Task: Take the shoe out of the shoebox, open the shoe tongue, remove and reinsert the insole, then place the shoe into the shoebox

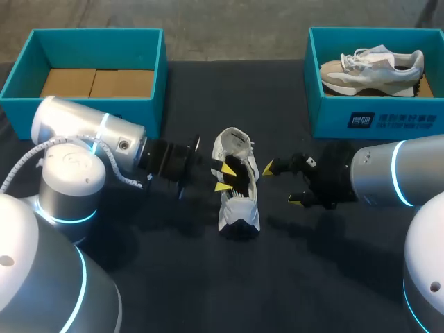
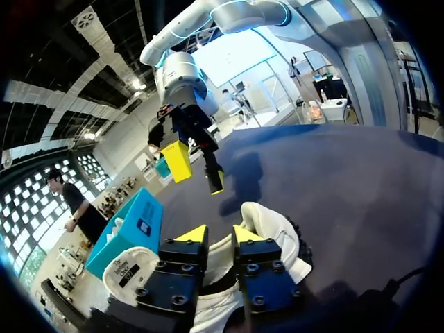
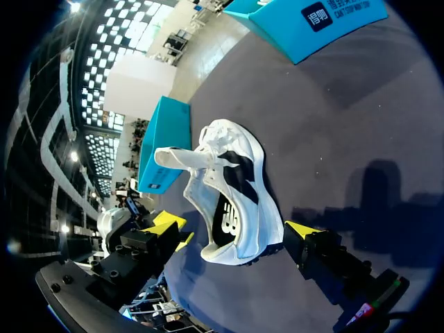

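Left arm (image 1: pixel 83 132) comes in from the near-left corner of the table (image 1: pixel 208 291), right arm (image 1: pixel 402 173) from the near-right; both reach toward the middle.

Left gripper (image 1: pixel 223 176) is over the shoe (image 1: pixel 239 201) at mid-table. In the left wrist view its fingers (image 2: pixel 194 234) are part open w/ nothing pinched between them, so it has no hold of the shoe (image 2: pixel 274 225).

Right gripper (image 1: pixel 282 184) is just beside the shoe on the right-edge side, not touching it, fingers spread wide and holding nothing. From its own wrist cam the right gripper (image 3: pixel 233 226) has the shoe (image 3: pixel 236 180) ahead of it, between the two spread tips but apart from both. Seen from the left wrist, the right gripper (image 2: pixel 196 171) hangs above the cloth beyond the shoe.

Shoe is white w/ black patches, heel toward the near edge, toe toward the far edge. Tongue (image 3: pixel 177 158) sticks up and out from the opening.

Left box (image 1: pixel 83 107), teal, stands at the far-left corner w/ brown cardboard (image 1: pixel 97 82) on its floor. Right box (image 1: pixel 374 121), also teal, is at the far-right corner; another shoe (image 1: pixel 371 69), white and tan, lies inside on its side.
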Robot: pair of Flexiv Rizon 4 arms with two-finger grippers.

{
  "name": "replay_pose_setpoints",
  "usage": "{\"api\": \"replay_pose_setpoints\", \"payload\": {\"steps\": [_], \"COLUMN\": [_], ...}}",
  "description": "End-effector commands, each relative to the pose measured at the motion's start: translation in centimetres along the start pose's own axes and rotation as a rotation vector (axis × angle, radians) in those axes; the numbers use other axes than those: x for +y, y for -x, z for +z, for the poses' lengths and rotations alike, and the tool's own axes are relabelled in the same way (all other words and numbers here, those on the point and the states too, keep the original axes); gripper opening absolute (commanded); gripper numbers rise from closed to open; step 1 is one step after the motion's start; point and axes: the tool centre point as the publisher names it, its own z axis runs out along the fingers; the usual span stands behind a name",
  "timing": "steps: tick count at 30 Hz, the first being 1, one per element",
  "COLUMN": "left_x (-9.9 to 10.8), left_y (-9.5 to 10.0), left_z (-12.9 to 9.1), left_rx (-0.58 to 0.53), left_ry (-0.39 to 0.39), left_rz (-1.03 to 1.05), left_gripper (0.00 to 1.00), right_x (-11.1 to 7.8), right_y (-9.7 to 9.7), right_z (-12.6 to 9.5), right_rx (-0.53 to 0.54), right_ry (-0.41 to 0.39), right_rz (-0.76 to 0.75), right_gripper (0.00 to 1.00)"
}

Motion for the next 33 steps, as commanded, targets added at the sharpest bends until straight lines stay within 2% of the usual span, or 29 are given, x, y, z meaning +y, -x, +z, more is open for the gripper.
{"api": "replay_pose_setpoints", "payload": {"steps": [1,4,5,7,9,10,11,19,33], "left_x": [-0.7,-1.0,-1.0,-1.0,-1.1,-1.1,-1.2,-1.5,-0.9], "left_y": [0.3,0.7,0.8,0.9,1.3,1.3,1.8,2.7,3.3], "left_z": [-1.2,-1.6,-1.9,-2.0,-2.5,-2.5,-2.8,-2.9,-2.3], "left_rx": [0.036,0.102,0.164,0.195,0.285,0.285,0.337,0.512,0.712], "left_ry": [0.018,0.015,0.020,0.026,0.040,0.040,0.057,0.091,0.120], "left_rz": [0.001,0.004,0.000,0.000,0.012,0.012,0.030,0.093,0.211], "left_gripper": [0.00,0.00,0.00,0.00,0.00,0.00,0.00,0.00,0.00], "right_x": [0.1,0.1,0.1,0.1,0.1,0.1,0.1,0.1,2.2], "right_y": [0.6,0.6,0.6,0.6,0.6,0.6,0.6,0.6,2.5], "right_z": [-0.2,-0.2,-0.2,-0.2,-0.2,-0.2,-0.2,-0.2,-5.6], "right_rx": [0.146,0.146,0.146,0.146,0.146,0.146,0.146,0.146,0.023], "right_ry": [-0.041,-0.041,-0.041,-0.041,-0.041,-0.041,-0.041,-0.041,-0.036], "right_rz": [0.012,0.012,0.012,0.012,0.012,0.012,0.012,0.012,-0.044], "right_gripper": [1.00,1.00,1.00,1.00,1.00,1.00,1.00,1.00,1.00]}}
